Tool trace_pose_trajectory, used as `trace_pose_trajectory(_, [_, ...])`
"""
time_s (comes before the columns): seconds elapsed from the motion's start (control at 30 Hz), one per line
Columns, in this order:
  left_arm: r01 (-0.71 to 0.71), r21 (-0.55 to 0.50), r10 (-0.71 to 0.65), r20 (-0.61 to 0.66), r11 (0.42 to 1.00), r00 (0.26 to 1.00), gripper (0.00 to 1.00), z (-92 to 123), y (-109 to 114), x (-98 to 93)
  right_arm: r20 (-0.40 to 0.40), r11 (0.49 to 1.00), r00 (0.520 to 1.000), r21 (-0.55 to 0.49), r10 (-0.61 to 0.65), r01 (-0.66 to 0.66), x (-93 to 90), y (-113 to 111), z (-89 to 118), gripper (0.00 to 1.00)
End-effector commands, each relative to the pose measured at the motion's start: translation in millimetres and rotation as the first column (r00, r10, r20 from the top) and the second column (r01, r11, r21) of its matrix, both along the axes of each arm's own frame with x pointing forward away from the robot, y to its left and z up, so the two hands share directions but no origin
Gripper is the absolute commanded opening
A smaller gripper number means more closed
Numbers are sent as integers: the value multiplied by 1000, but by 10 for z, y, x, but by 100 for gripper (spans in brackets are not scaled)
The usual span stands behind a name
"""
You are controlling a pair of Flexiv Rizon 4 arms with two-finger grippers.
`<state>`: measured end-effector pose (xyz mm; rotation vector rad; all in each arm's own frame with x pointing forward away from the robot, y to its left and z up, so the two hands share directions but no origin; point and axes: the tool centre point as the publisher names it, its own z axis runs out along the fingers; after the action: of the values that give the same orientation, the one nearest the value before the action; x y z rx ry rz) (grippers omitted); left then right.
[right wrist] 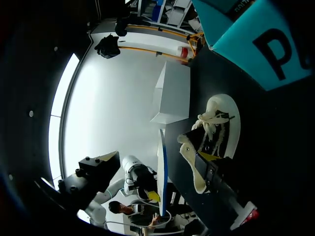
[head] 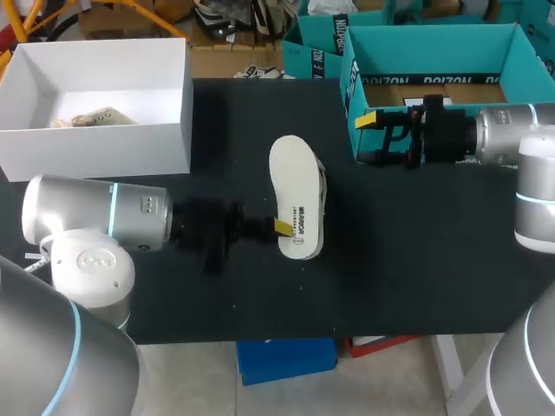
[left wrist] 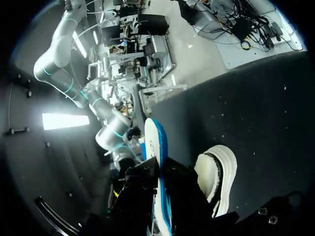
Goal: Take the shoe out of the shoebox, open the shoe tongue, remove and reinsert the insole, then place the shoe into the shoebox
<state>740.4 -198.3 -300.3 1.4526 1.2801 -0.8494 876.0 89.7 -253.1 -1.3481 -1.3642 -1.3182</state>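
Black desk centre-frame carries the shoe, the left fingers clamp the insole above it, and the right fingers stand open beside the upper-right shoebox.

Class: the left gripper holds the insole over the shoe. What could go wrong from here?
1. The left gripper pinches the insole only at its heel end, so the long free end may sag or twist and miss the shoe's opening.
2. The shoe lies unheld on the table. The right gripper is open, off by the shoebox, so pushing the insole in could shove the shoe aside.
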Motion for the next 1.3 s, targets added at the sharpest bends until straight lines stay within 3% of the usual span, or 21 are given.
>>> trace_pose_trajectory(0.03, [-5, 6, 5, -6, 1000, 1000, 0, -12, -89, 196, 1, 1000, 1000, -1, -3, 3, -2, 12, -9, 100])
trace_pose_trajectory(0.33, [-13, -7, 13, 12, 1000, 1000, 0, 85, -179, 384, 1, 1000, 1000, -1, -3, 3, -2, 12, -9, 100])
trace_pose_trajectory(0.87, [-12, -14, 12, 14, 1000, 1000, 0, 106, -214, 381, 1, 1000, 1000, -1, -3, 3, -2, 12, -9, 100])
trace_pose_trajectory(1.0, [-12, -14, 12, 14, 1000, 1000, 0, 106, -214, 381, 23, 999, 999, 40, 28, -29, -26, -27, 45, 100])
trace_pose_trajectory(1.3, [-12, -14, 12, 14, 1000, 1000, 0, 106, -214, 381, 27, 990, 993, 78, 119, -120, -53, 132, -26, 100])
